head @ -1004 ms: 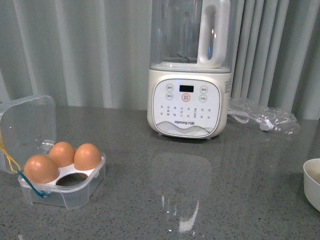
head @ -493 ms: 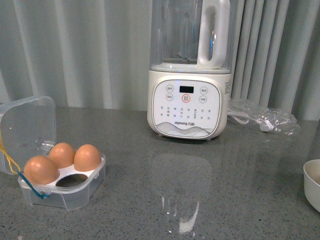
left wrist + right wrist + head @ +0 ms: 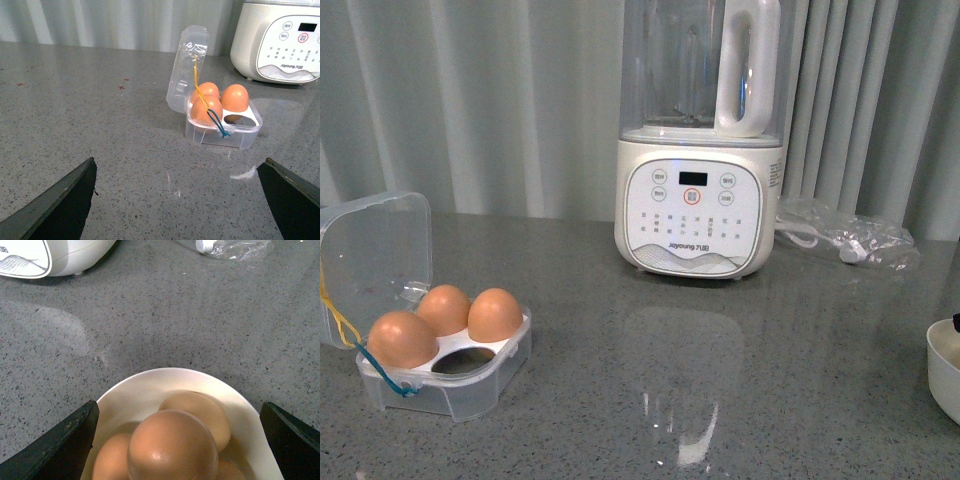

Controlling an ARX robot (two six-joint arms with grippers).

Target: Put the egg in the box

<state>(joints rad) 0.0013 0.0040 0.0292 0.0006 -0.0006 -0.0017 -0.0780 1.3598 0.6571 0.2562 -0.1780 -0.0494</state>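
The clear plastic box (image 3: 470, 388) stands open at the table's front left, lid (image 3: 375, 250) raised, with three brown eggs (image 3: 495, 313) in it and one front hollow (image 3: 462, 360) bare. A yellow-and-teal elastic loop (image 3: 340, 325) hangs at its left. The left wrist view shows the box (image 3: 220, 137) ahead of my open, empty left gripper (image 3: 179, 160). In the right wrist view my open right gripper (image 3: 178, 403) hovers over a white bowl (image 3: 165, 372) of brown eggs. The topmost egg (image 3: 172, 445) lies between the fingers, untouched.
A tall white blender (image 3: 700, 215) stands at the back centre. A crumpled clear plastic bag with a cable (image 3: 845, 238) lies to its right. The white bowl (image 3: 945, 365) sits at the table's right edge in the front view.
The box, eggs and blender have not moved. A small dark spot has appeared at the right edge of the front view, just above the bowl's rim.
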